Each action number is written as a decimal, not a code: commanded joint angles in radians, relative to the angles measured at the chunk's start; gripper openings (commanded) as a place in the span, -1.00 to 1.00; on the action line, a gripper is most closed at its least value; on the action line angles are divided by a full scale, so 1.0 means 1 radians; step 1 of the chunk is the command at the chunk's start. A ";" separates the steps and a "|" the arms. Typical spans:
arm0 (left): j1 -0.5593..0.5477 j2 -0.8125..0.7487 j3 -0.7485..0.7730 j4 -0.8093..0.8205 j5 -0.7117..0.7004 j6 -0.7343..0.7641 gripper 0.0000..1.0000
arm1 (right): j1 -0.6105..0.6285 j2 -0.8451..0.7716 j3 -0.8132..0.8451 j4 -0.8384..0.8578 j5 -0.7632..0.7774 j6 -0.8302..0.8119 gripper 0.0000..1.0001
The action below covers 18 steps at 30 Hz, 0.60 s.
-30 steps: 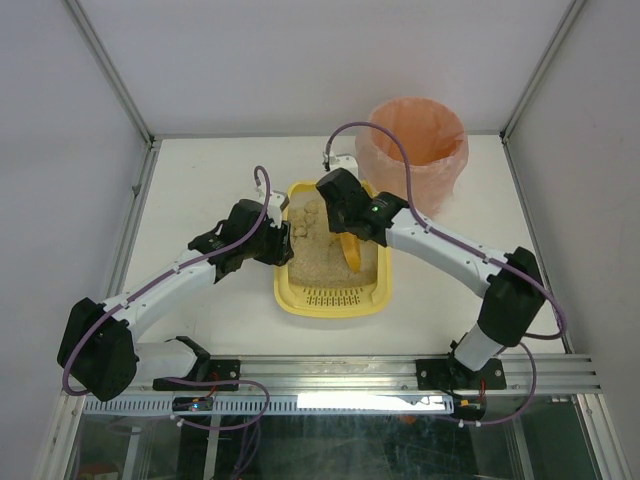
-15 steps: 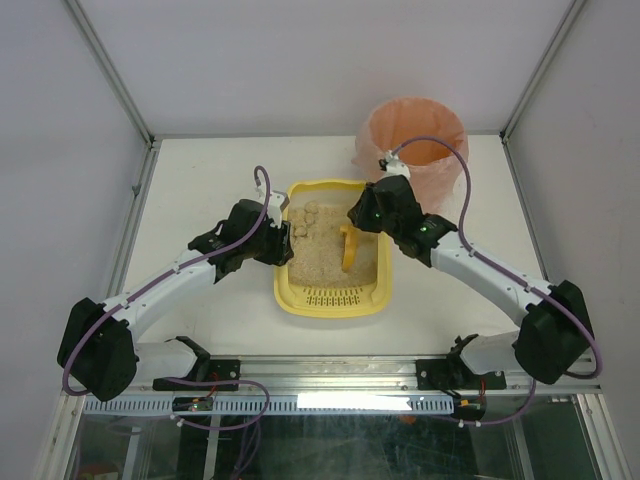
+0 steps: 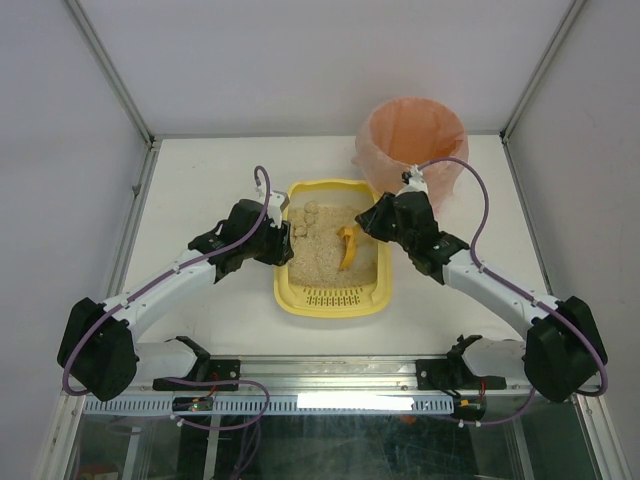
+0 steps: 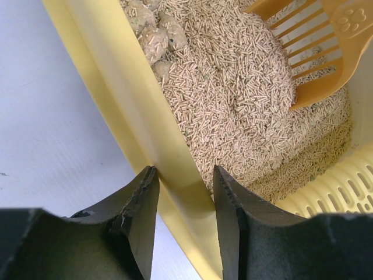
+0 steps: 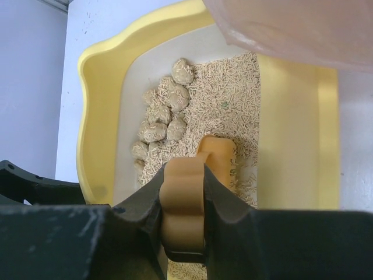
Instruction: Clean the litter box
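Two-handed working: pinching the litter box (image 3: 285,296) wall in the narrow jaws of the left hand (image 4: 184,175), squeezing the scoop (image 3: 347,246) handle in the right hand (image 5: 183,175). Would risk spilling litter (image 4: 233,99) onto the worktop (image 3: 200,180) by tilting the scoop between the box and the bin (image 3: 385,165) beside that hand.

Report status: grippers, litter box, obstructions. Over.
Left gripper clamped on litter box wall. Right gripper shut on scoop. Clumps unscooped, far-left corner. Nothing in the way.

White left arm (image 3: 170,280) and right arm (image 3: 490,288), black joints, looping purple cables (image 3: 264,190), scuffed black jaws.
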 commanded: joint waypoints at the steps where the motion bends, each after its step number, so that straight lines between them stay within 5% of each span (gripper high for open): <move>1: -0.030 0.016 0.001 0.069 0.157 -0.005 -0.23 | 0.028 0.008 -0.051 0.077 -0.146 0.126 -1.00; 18: -0.029 0.028 0.002 0.069 0.163 -0.004 -0.25 | 0.144 0.143 -0.129 0.255 -0.149 0.255 -1.00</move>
